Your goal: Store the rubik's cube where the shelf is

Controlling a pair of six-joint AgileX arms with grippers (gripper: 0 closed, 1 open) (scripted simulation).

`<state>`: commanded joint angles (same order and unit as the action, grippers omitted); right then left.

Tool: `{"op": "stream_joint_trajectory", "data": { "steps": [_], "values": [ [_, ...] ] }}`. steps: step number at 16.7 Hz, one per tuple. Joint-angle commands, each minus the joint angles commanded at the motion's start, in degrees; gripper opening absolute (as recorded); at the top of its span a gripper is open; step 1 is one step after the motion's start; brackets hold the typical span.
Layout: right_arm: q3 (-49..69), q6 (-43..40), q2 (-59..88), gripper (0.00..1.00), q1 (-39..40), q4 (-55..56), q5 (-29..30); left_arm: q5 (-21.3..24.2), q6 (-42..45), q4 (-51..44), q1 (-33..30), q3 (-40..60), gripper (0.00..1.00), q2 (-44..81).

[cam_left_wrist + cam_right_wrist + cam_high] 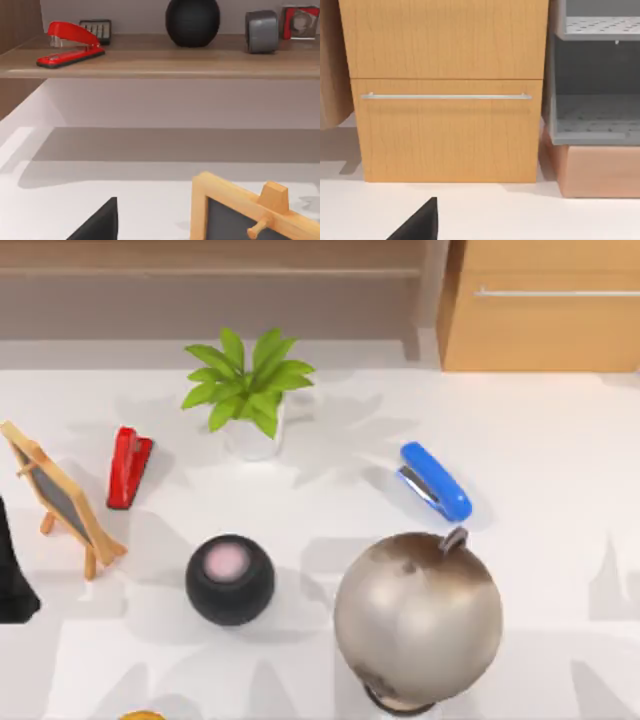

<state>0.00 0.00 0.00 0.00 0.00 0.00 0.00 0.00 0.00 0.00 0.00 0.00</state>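
At the near edge of the table (560, 540) a small orange object (141, 716) is cut off by the frame and is not identified. Just beyond it, near and right of centre, a large metallic globe (418, 618) is noted on its stand, with a black round speaker (229, 580) to its left. At the left edge a small easel blackboard (60, 498) is stood, and beside it a dark part of the left arm (10, 585) is recorded. The left gripper (100, 225) is seen as a dark wedge low over the table, facing the shelf; whether it is released or clenched cannot be told. The same applies to the right gripper (420, 225), which is held low before the drawer cabinet (540, 305) at the far right. Further back, a red stapler (128, 468) lies at the left, a blue stapler (435, 482) right of centre, and a potted plant (252, 390) between them. The shelf (210, 290) runs along the far left. Where the rubik's cube lies cannot be told, and it is seen in neither grip. The step in hand is therefore judged to be the opening one: the cube is yet to be located and reached. The next move is judged to call for the cube to be found and grasped, then carried over the table clutter to the shelf.
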Motion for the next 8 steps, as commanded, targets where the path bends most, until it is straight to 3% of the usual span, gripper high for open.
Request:
{"op": "stream_joint_trajectory", "data": {
  "steps": [4,8],
  "values": [
    [0.88,-1.44,1.66,1.0,-0.02,1.08,-0.12,0.0,0.0,0.0,0.0,0.0,1.0,0.0],
    [5.93,-10.5,12.01,1.0,0.15,7.36,-0.55,0.0,0.0,0.0,0.0,0.0,1.0,0.0]
  ]
}}
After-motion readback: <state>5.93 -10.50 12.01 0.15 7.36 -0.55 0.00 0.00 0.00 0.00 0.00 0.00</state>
